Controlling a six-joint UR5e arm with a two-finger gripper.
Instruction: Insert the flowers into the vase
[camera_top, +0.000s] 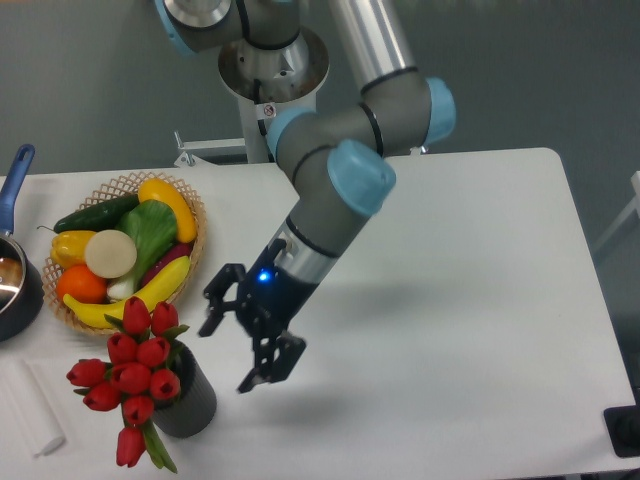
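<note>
The flowers (132, 376), a bunch of red tulip buds with green leaves, stand in the dark grey ribbed vase (189, 405) near the table's front left and spill over its left side. My gripper (230, 354) hangs open to the right of the vase and slightly above it, clear of the flowers, with nothing between its fingers.
A wicker basket (190, 222) of fruit and vegetables sits behind the vase at the left. A dark pot with a blue handle (14, 173) stands at the far left edge. A white cloth roll (30, 408) lies at the front left corner.
</note>
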